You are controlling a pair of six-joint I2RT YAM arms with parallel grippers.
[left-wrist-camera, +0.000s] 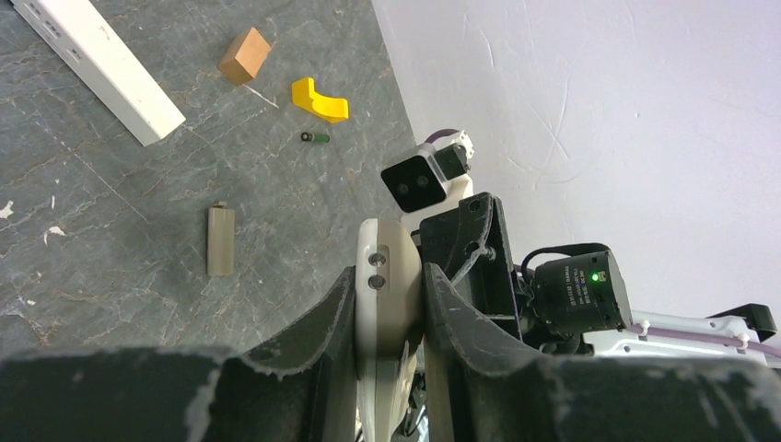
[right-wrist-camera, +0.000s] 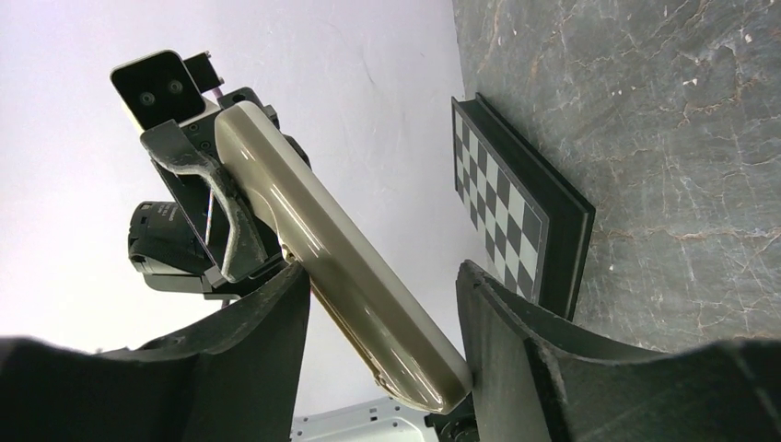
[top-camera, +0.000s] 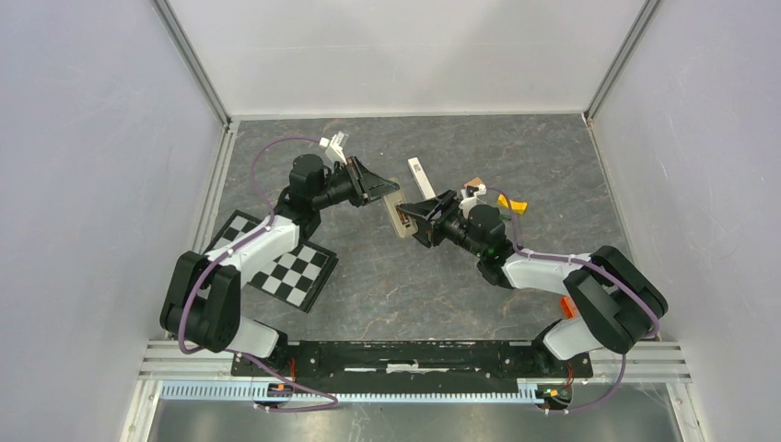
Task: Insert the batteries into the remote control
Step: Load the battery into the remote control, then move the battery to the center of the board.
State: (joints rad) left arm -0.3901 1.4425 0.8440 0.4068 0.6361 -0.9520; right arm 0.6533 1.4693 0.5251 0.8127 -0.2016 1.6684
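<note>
While both arms meet above the middle of the grey table (top-camera: 387,295), the checkerboard (top-camera: 295,272) lies at 8 o'clock of them. The left gripper (left-wrist-camera: 389,285), reaching in from 10 o'clock, clamps the remote control (left-wrist-camera: 387,262) edgewise, its jaws parted only by the remote's thickness. The right gripper (right-wrist-camera: 382,276), at 4 o'clock, has its jaws about half open astride the remote's free end; whether they press it cannot be told. One battery (left-wrist-camera: 318,138) lies on the table at 6 o'clock of the yellow curved piece (left-wrist-camera: 320,99), just beside it.

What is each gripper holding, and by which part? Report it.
The left gripper clamps the remote control by one end. The right gripper straddles its other end; whether it grips yet cannot be told.
</note>
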